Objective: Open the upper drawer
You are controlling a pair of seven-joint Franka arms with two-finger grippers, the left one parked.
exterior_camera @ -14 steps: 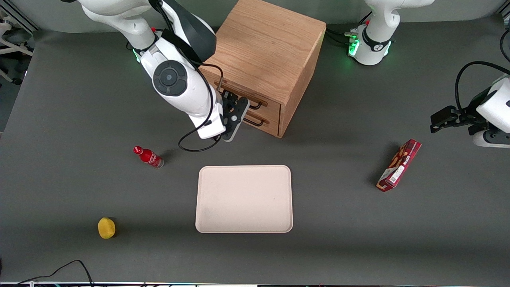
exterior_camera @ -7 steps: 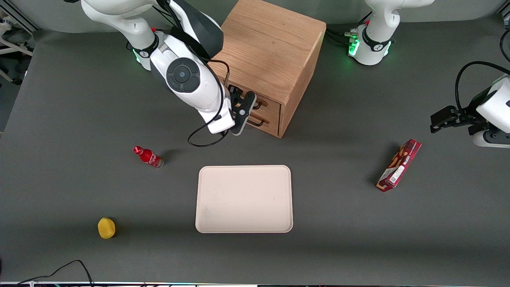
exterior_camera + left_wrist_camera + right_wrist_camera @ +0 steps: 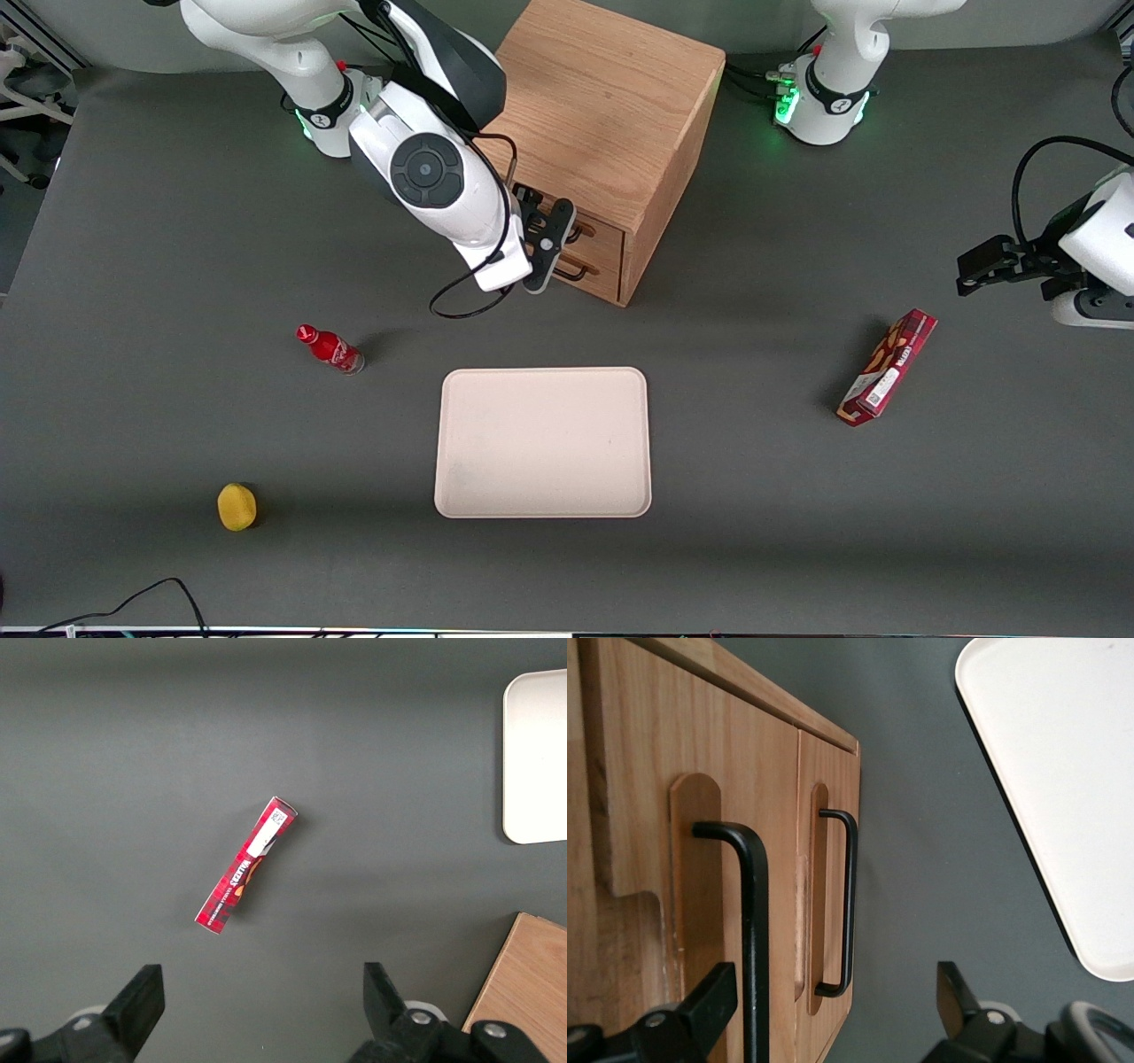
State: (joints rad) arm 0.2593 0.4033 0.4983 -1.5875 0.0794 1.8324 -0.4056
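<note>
The oak cabinet [image 3: 602, 115] stands at the back of the table, both drawers shut. The upper drawer [image 3: 605, 232] has a light wood front and a thin black wire handle [image 3: 578, 232]; the bottom drawer [image 3: 601, 268] sits under it. My right gripper [image 3: 551, 237] is open, right in front of the drawer fronts at handle height, holding nothing. In the right wrist view the upper drawer's handle [image 3: 753, 930] runs close by one finger [image 3: 709, 1001], between the two fingers of the gripper [image 3: 833, 1005]. The bottom drawer's handle [image 3: 846, 904] shows beside it.
A cream tray [image 3: 542, 441] lies nearer the front camera than the cabinet, and shows in the right wrist view [image 3: 1063, 771]. A red bottle [image 3: 330, 348] and a yellow fruit [image 3: 236, 506] lie toward the working arm's end. A red box [image 3: 888, 367] lies toward the parked arm's end.
My right gripper has moved along the cabinet's front and closer to the drawer handles. The drawers have not moved.
</note>
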